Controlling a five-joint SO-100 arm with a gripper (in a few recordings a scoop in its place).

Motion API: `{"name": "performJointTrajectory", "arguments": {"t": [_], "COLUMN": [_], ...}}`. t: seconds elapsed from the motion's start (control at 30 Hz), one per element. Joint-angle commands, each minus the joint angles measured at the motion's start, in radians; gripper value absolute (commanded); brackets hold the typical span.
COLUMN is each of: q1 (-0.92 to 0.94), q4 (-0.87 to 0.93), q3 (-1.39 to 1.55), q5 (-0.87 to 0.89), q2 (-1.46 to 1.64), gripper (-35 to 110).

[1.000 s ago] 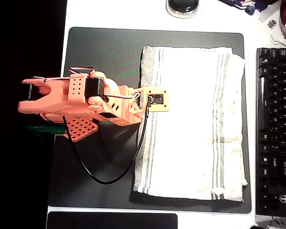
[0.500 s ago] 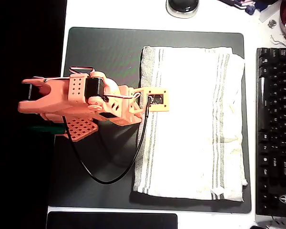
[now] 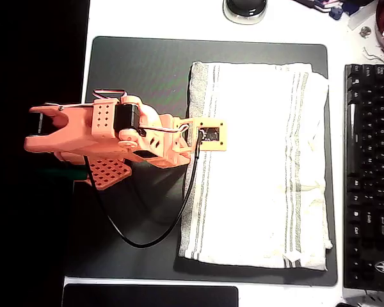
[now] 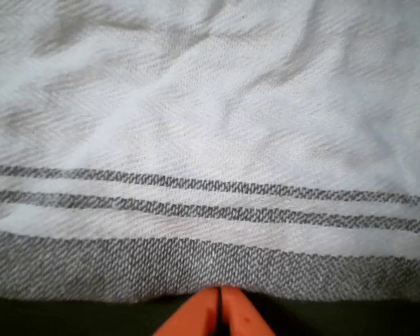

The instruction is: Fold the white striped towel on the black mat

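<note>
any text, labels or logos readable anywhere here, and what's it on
None can be read.
Keyboard: white key legends, too small and blurred to read.
Small board on the arm: no legible marking.
White striped towel and black mat: no print on either.

The overhead camera looks straight down from well above onto the large matte black desk mat point(image 3: 141, 70), taking in the orange plastic robot arm point(image 3: 109, 137) at picture left, the white cloth towel with thin grey stripes point(image 3: 256, 166) in the middle, and a black keyboard point(image 3: 370, 173) at the right edge. The wrist camera rides on the arm, very near the cloth, looking forward and down over the orange gripper tips point(image 4: 219, 311) at its bottom edge. Both views share the towel's left striped border point(image 4: 210, 203) and the mat just beside it.
</note>
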Motion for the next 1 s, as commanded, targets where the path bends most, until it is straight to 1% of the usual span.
{"name": "performJointTrajectory", "arguments": {"t": [0.0, 0.23, 0.37, 0.73, 0.97], "q1": [-0.018, -0.017, -0.021, -0.087, -0.195], "q4": [0.003, 0.003, -0.008, 0.006, 0.048], "q3": [0.021, 0.020, -0.028, -0.314, -0.517], "q5": [-0.032, -0.041, -0.046, -0.044, -0.029], "q2": [0.023, 0.023, -0.008, -0.235, -0.334], "gripper": [0, 0, 0, 0, 0]}}
